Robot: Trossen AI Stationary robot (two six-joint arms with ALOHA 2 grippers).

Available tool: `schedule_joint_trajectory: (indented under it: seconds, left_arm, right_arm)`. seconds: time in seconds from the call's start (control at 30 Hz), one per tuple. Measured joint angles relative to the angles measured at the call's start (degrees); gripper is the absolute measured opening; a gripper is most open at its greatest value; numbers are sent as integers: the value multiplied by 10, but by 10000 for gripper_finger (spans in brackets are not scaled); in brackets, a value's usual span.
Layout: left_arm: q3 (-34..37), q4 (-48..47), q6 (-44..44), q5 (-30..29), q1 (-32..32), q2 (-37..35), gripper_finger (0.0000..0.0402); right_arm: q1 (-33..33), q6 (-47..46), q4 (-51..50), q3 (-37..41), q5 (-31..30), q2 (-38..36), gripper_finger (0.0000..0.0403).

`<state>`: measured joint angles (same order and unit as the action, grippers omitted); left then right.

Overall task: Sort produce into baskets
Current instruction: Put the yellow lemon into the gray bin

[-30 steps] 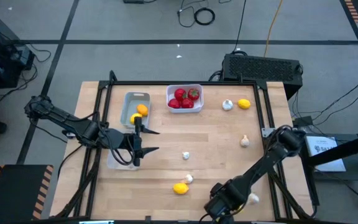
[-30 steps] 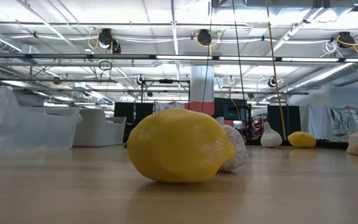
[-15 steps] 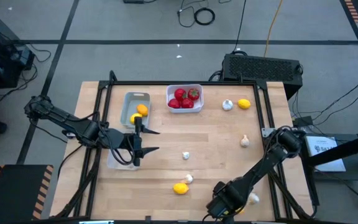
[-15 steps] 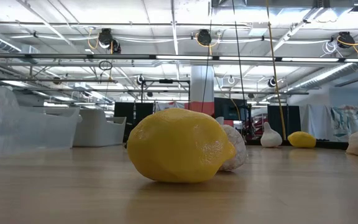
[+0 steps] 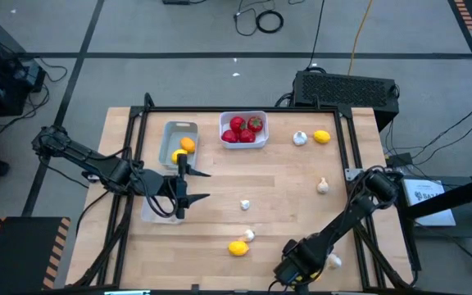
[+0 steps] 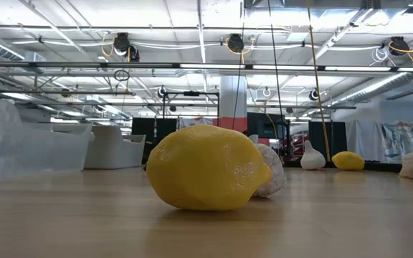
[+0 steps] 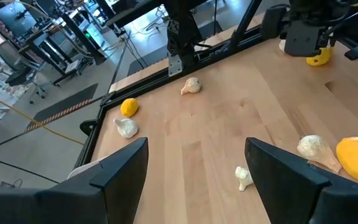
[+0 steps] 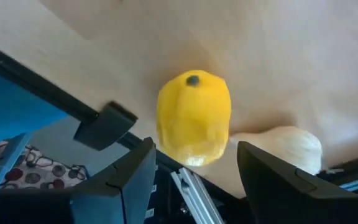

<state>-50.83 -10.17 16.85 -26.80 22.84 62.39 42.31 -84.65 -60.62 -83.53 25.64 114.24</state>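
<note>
- Right gripper (image 8: 191, 168) is held open at the table's near edge, its fingers spread either side of a yellow lemon (image 8: 193, 116), seemingly lined up for a grasp; a garlic bulb (image 8: 284, 144) lies just beside.
- Left gripper (image 7: 197, 168) is held open above the clear basket (image 5: 156, 209), waiting.
- 2 lemons are seen in the grey basket (image 5: 174, 129).

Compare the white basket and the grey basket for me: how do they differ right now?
The white basket holds red fruits; the grey basket holds yellow and orange lemons. The white basket sits at the middle of the table's far edge, while the grey basket lies to its left, nearer the left gripper. The white basket looks nearly full; the grey one has bare floor showing. Both are small round-cornered trays resting flat.
</note>
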Motion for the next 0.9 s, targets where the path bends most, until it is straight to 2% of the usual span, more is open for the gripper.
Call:
schedule_joint_trajectory:
  seconds: [0.23,0.63,0.9]
  left_arm:
    - [0,0,0,0,0,0,274]
    - [0,0,0,0,0,0,274]
    - [0,0,0,0,0,0,274]
  right_arm:
    - [6,-11,67,44,3,0,215]
    - [6,2,75,51,2,0,212]
    - [4,12,97,51,4,0,160]
